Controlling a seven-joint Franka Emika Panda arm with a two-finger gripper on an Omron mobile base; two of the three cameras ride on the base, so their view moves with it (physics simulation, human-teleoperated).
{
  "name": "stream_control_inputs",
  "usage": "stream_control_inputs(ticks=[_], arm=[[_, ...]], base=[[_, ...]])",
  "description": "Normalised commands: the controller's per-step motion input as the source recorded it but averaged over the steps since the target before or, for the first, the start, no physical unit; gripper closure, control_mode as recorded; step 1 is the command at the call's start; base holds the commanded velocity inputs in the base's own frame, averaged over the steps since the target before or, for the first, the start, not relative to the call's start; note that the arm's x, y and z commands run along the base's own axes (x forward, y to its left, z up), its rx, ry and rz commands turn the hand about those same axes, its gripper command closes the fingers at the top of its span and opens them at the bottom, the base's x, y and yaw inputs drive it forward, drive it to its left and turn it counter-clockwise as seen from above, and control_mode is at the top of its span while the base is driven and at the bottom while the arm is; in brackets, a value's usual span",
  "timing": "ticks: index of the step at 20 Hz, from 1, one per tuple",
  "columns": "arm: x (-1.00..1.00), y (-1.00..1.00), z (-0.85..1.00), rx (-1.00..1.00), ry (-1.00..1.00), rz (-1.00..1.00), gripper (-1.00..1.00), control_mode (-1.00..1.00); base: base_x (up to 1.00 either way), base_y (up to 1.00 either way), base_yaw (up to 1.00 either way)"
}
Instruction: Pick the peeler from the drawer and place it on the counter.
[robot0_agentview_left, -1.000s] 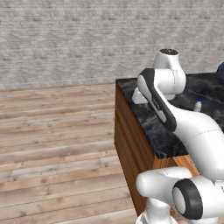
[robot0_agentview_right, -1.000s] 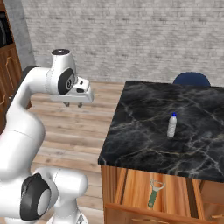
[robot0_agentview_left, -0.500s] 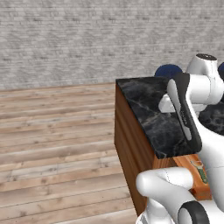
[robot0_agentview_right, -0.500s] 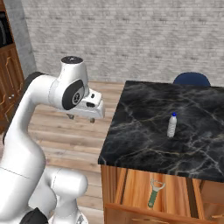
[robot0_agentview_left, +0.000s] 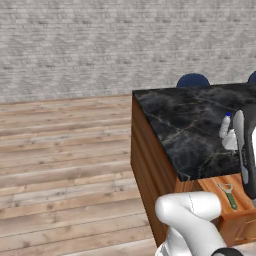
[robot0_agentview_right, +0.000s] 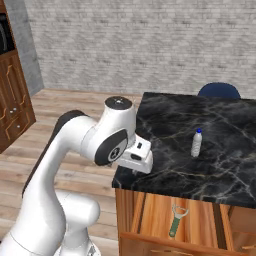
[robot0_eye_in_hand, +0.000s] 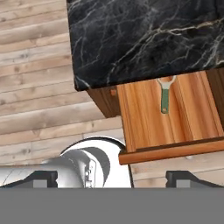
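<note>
Drawer (robot0_agentview_right: 165, 220) cut by bottom edge; claw (robot0_eye_in_hand: 109, 177) tips barely visible.

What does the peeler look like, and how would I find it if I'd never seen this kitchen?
Find the big black marble counter on its reddish wooden cabinet, then look just below its front edge at the open, light wooden drawer. Lying flat inside is the peeler, slim, with a silvery forked head and a green handle. The white bottle with a blue cap stands on the counter instead.
</note>
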Motion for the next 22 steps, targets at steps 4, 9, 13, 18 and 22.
stream_control_inputs(ticks=[4, 9, 13, 18, 22], arm=[[-0.07, -1.00, -0.64, 0.02, 0.04, 0.00, -1.00, -1.00], [0.00, -1.00, -0.78, 0.04, 0.08, 0.00, -1.00, -1.00], [-0.02, -0.94, -0.88, 0.03, 0.04, 0.00, -1.00, -1.00], [0.05, -0.67, -0.85, 0.00, 0.00, 0.03, -1.00, -1.00], [0.14, -0.56, -0.86, 0.00, 0.00, 0.05, -1.00, -1.00]], base=[[0.00, 0.00, 0.00], [0.00, 0.00, 0.00], [0.00, 0.00, 0.00], [0.00, 0.00, 0.00], [0.00, 0.00, 0.00]])
